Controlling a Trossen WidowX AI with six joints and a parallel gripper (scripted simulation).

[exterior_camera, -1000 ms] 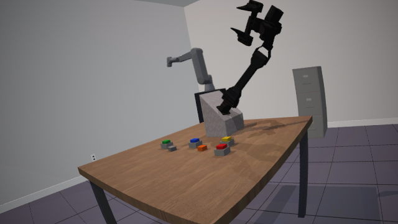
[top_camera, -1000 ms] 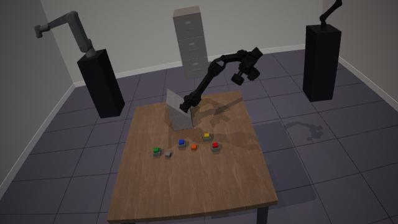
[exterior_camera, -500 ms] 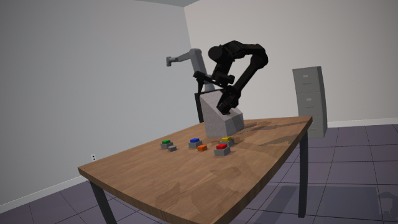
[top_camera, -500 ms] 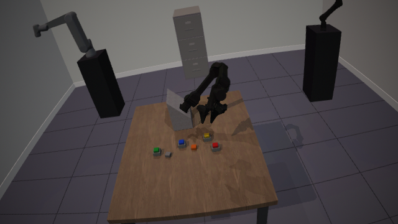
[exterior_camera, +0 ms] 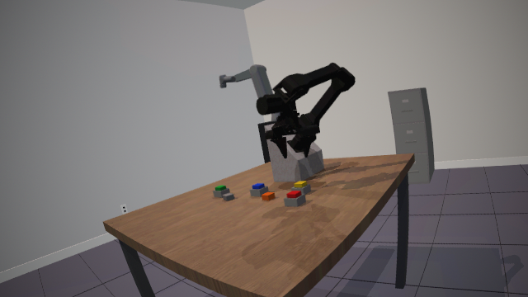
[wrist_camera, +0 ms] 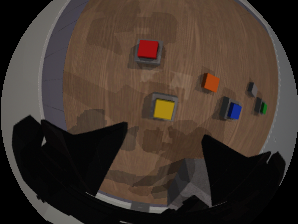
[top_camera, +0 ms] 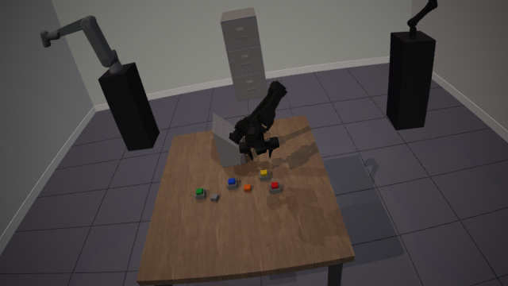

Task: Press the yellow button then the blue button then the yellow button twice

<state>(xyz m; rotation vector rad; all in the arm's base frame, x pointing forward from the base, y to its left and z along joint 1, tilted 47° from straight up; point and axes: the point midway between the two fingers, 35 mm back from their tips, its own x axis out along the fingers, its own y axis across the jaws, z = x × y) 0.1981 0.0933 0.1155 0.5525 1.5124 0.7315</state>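
My gripper [top_camera: 262, 158] [exterior_camera: 296, 157] [wrist_camera: 167, 133] is open and empty, with its fingertips pointing down above the table. The yellow button [top_camera: 263, 173] [exterior_camera: 300, 184] [wrist_camera: 164, 109] sits on a grey base. In the wrist view it lies just beyond the gap between the fingertips, and nothing touches it. The blue button [top_camera: 232, 181] [exterior_camera: 258, 186] [wrist_camera: 234, 111] sits on its own grey base, left of the yellow one in the top and exterior views and to the right in the wrist view. Both caps stand raised.
A red button [top_camera: 275, 185] [exterior_camera: 294, 194] [wrist_camera: 148, 49] stands near the yellow one. A green button [top_camera: 199, 191] [exterior_camera: 220, 188] [wrist_camera: 264, 108] is at the left. An orange block [top_camera: 247, 187] [exterior_camera: 268, 196] [wrist_camera: 211, 82] and a grey block [top_camera: 214, 197] [exterior_camera: 228, 197] [wrist_camera: 252, 89] lie between buttons. A grey pedestal [top_camera: 228, 152] [exterior_camera: 285, 168] stands behind.
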